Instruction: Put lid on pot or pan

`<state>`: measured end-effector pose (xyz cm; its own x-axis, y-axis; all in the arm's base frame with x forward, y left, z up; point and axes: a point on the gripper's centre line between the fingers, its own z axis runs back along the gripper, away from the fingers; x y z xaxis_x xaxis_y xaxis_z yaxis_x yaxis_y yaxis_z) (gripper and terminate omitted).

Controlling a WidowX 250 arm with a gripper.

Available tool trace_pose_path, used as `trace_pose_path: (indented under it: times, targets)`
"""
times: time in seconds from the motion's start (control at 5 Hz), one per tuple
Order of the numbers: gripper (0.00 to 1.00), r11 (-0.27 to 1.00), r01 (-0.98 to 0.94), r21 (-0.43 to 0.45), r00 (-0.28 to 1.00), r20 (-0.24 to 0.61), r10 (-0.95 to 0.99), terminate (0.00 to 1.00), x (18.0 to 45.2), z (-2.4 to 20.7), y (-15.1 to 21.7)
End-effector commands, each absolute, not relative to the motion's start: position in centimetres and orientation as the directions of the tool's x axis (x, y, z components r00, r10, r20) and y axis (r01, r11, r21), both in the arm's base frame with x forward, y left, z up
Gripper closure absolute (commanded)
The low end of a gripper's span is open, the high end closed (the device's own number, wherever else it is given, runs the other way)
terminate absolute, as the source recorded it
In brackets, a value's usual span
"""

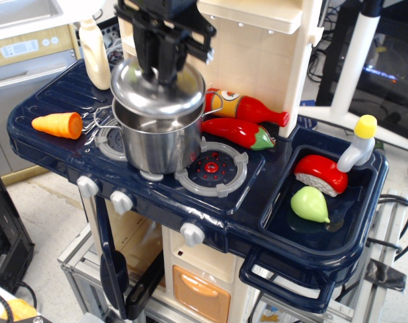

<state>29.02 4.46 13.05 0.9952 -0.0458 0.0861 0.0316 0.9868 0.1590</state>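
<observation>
Toy stove table (49, 145), pot (156, 138) on left burner, end effector (165, 64) gripping lid (158, 91) tilted just above its rim, carrot (58, 125) at nine o'clock.

Speckled pale floor (35, 222) lies below; a grey cabinet (22, 81) stands left, a white pole (355, 60) right

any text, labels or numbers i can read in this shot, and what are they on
No text here can be read.
Panel on the appliance at top left: a pale label with small marks, too blurred to read.
Orange and red bottle behind the pot: a dark patch near its neck, no letters clear.
Stove knobs and red burner: no markings legible.
Lid, white bottle: no print visible.
</observation>
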Motion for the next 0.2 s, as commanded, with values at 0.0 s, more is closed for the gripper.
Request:
trace_pose_path:
  times: [0.0]
  targets:
    - [1.0, 0.991, 0.036, 0.133, 0.985, 0.163, -0.057, 1.0, 29.73, 12.11, 4.61]
